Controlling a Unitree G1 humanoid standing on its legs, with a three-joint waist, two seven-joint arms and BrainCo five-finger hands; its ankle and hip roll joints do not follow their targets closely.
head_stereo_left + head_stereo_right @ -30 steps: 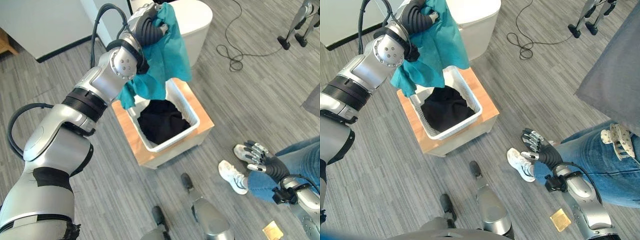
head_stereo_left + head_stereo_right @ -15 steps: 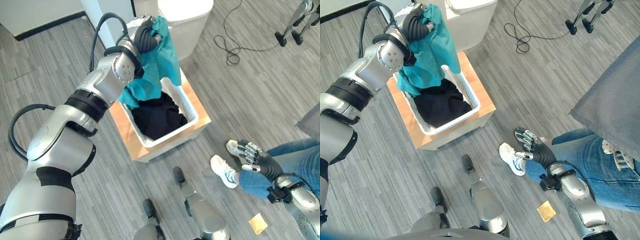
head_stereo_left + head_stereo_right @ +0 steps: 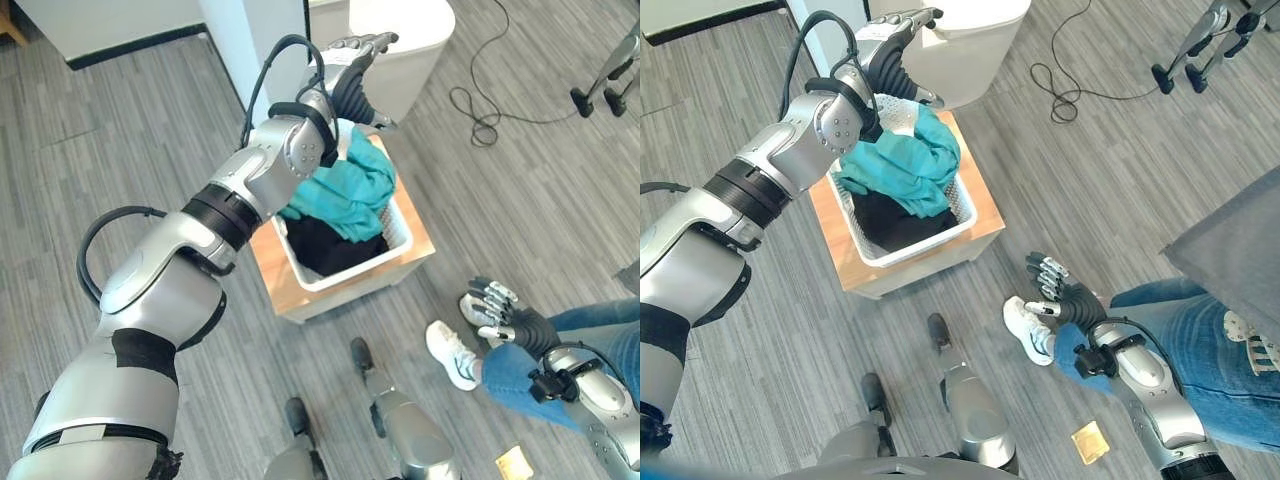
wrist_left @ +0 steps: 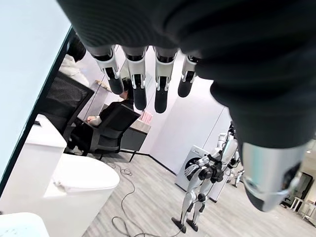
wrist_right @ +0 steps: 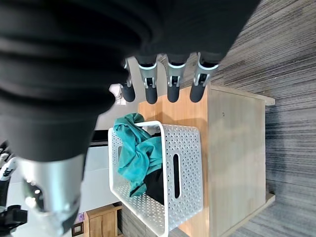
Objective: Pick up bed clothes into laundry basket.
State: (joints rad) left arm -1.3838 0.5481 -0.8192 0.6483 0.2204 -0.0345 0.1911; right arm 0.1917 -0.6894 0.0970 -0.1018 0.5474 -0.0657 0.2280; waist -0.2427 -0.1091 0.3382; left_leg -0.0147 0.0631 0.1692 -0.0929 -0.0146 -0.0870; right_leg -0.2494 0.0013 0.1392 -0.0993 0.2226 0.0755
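Above the basket (image 3: 908,205), your left hand (image 3: 888,48) hangs with fingers straight and empty. The teal cloth (image 3: 908,168) lies heaped on the dark clothes (image 3: 892,222) inside, riding above the rim. Watch that heap: a fold draped at the rim could slide off onto the wooden stand (image 3: 940,262). Your right hand (image 3: 1058,297), fingers relaxed, sits well away from the basket, close to a person's shoe (image 3: 1025,329), so a swing there risks contact.
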